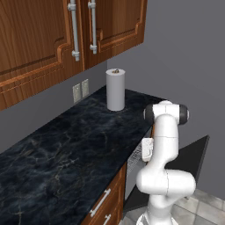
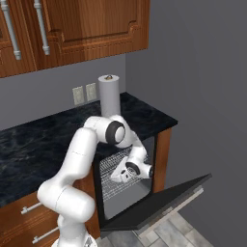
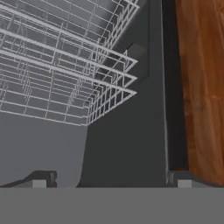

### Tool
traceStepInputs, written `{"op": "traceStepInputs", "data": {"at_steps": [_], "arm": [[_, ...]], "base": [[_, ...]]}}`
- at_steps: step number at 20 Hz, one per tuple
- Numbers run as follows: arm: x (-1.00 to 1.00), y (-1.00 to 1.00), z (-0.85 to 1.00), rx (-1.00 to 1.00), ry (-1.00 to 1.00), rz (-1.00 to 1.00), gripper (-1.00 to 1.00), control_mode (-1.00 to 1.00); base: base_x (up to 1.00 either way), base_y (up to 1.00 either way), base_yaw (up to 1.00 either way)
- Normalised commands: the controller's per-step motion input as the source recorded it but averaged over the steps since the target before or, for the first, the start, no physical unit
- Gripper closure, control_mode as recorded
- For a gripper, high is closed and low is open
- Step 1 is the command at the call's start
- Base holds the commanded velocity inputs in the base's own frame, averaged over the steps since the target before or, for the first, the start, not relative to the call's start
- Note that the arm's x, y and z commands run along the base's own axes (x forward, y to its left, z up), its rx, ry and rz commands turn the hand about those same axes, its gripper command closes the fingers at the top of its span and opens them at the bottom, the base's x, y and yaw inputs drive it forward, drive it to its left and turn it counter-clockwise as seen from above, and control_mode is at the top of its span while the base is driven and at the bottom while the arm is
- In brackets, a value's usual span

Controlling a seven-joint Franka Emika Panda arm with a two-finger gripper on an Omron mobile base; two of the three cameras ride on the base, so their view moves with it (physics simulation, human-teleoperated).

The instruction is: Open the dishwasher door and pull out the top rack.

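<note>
Dishwasher door [image 2: 159, 202] is open: the dark panel hangs down and forward from the cabinet opening, close to level, and its outer edge stands over the grey tiled floor [image 2: 166, 234]. In the left base view the same door [image 1: 193, 156] shows as a dark slab behind the white arm.

Top rack [image 2: 116, 161], a silver-grey wire basket, sits in the upper part of the dishwasher cavity, under the edge of the dark marbled tabletop [image 2: 48, 137]. Its front edge lies at about the mouth of the opening. In the hand view its wire grid [image 3: 65, 65] fills the upper left, with the grey inner wall of the dishwasher beside it and a brown wooden cabinet side [image 3: 201, 87] at the right.

Pincer [image 2: 123, 174] is at the front of the opening, just before the rack's front wires. Jaws stand wide apart: fingertips [image 3: 41, 181] sit near opposite sides of the hand view, nothing between them. Contact with the rack cannot be confirmed.

Paper towel roll [image 1: 115, 90] stands upright on the tabletop near the back wall, beside the wall outlets [image 1: 81, 90].
</note>
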Motion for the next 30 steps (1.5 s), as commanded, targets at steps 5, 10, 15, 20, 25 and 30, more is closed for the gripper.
{"op": "traceStepInputs", "data": {"at_steps": [5, 10, 15, 20, 25, 30], "arm": [[0.55, 0.11, -0.42, 0.0, -0.17, 0.0, -1.0, -1.0], [0.65, 0.1, -0.29, 0.0, -0.18, 0.0, -1.0, -1.0], [0.7, 0.09, -0.54, -0.05, -0.12, 0.0, -1.0, -1.0], [0.52, 0.05, -0.62, -0.25, -0.09, 0.0, -1.0, -1.0], [0.29, 0.3, -0.29, -0.37, -0.16, 0.03, -1.0, -1.0], [0.13, 0.36, 0.0, -0.11, -0.2, 0.13, -1.0, -1.0]], "base": [[0.0, 0.0, 0.0], [0.0, 0.0, 0.0], [0.0, 0.0, 0.0], [0.0, 0.0, 0.0], [0.0, 0.0, 0.0], [0.0, 0.0, 0.0]]}}
